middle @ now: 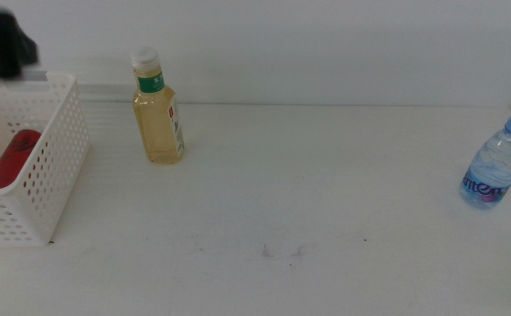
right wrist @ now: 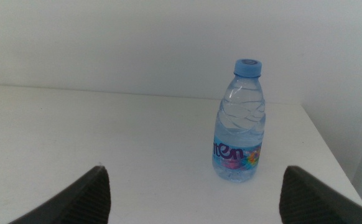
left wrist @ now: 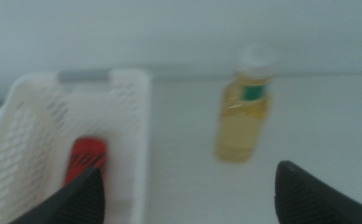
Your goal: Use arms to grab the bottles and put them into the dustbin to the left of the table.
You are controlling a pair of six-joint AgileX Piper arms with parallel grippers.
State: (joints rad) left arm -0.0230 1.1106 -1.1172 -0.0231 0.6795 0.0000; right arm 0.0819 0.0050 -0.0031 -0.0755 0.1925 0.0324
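The slim red can [middle: 14, 158] lies inside the white perforated dustbin [middle: 58, 167] at the table's left edge; both show in the blurred left wrist view, the can [left wrist: 86, 160] and the dustbin [left wrist: 131, 124]. The yellow-liquid bottle [middle: 157, 107] stands upright just right of the dustbin, also in the left wrist view [left wrist: 244, 112]. The blue-capped water bottle [middle: 496, 163] stands at the far right, also in the right wrist view [right wrist: 239, 123]. My left gripper [left wrist: 187, 190] is open and empty above the dustbin; its arm [middle: 3, 42] shows at top left. My right gripper [right wrist: 196, 193] is open, facing the water bottle.
The white table [middle: 308, 211] has faint scuff marks [middle: 282, 252] near its front middle. A white wall runs behind the table. The table's right edge lies close past the water bottle.
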